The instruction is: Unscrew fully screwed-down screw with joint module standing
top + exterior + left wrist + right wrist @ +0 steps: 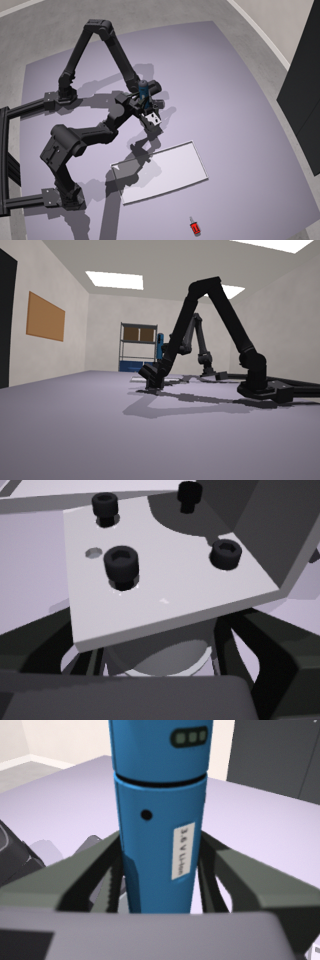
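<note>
The joint module stands on the table with a white bracket on top. In the left wrist view three black screws stand raised, such as the near one. The right one sits low on the plate. My left gripper is closed around the module's round body under the bracket. My right gripper is shut on the blue electric screwdriver. It holds it upright just above the bracket's far side. The tip is hidden.
A flat white tray lies in front of the module. A small red hand screwdriver lies near the table's front edge. A metal shelf stands by the far wall. Both arms crowd over the module.
</note>
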